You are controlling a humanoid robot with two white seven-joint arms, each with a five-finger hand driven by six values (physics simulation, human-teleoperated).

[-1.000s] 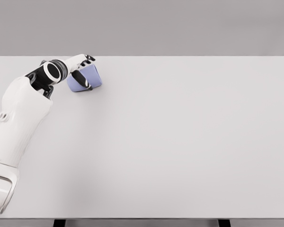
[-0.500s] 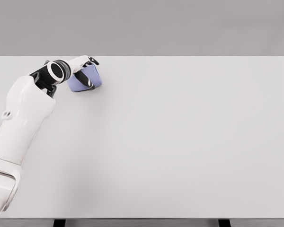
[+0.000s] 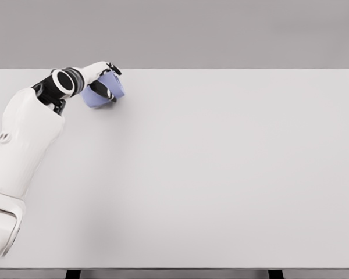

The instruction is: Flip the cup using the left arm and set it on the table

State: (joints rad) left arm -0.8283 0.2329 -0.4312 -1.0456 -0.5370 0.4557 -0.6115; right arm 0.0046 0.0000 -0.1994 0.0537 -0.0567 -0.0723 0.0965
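**Blue Cup Held at Far-Left Table Area**

Blue-lavender in colour and smooth-walled, the small cylindrical cup (image 3: 107,91) is located near the far-left corner of the flat white rectangular table (image 3: 221,174), close to the far edge. The cup lies tilted, with its axis closer to horizontal than to upright. Whether its lower wall touches the table surface or sits just above it cannot be determined from the head view; a faint shadow lies directly under it.

1 arm is visible. The white left arm (image 3: 23,139) enters at the lower-left corner of the view and extends up and away across the left side of the table. A black-and-white ring at the wrist (image 3: 64,82) faces the camera.

The left hand (image 3: 102,78) is closed around the cup. Its white back covers the upper side of the cup, and its dark-tipped fingers (image 3: 100,91) curl down across the near face of the cup wall. A further dark fingertip shows at the top right of the cup. The cup rim and opening cannot be distinguished, as the hand covers part of the body.

Below the near edge of the table, 2 dark supports (image 3: 73,273) are partly visible.
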